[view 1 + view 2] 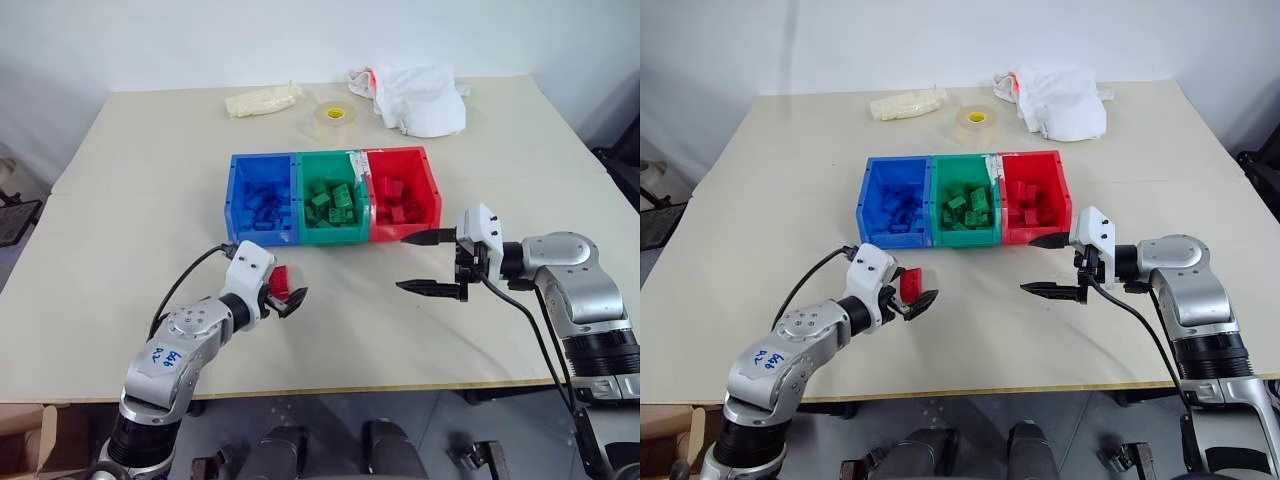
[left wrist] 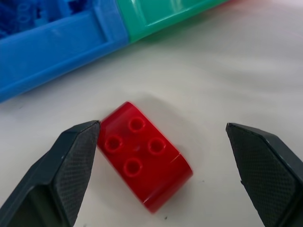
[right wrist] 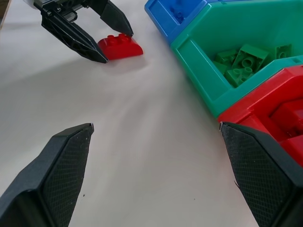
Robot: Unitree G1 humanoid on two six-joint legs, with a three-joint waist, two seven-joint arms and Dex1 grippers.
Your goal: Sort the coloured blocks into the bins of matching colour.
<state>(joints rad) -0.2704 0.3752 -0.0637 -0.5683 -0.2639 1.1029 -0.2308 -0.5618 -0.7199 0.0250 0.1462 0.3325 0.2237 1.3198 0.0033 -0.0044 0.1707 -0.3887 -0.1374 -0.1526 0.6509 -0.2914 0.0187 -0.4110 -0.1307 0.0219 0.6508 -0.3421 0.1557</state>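
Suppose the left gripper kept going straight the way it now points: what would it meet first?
Most likely the small red studded plastic brick. It lies on the table between the open fingers of the left gripper, one finger already at its edge. Beyond it comes the blue plastic bin, though depth is uncertain.

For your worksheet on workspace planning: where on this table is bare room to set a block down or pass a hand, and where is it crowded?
Free: the table left of the blue bin, the patch right of the red bin, and the front strip between the two end effectors. Crowded: the far edge, with the tape roll, white bag and a pale packet, and around the red block between the left end effector's open fingers.
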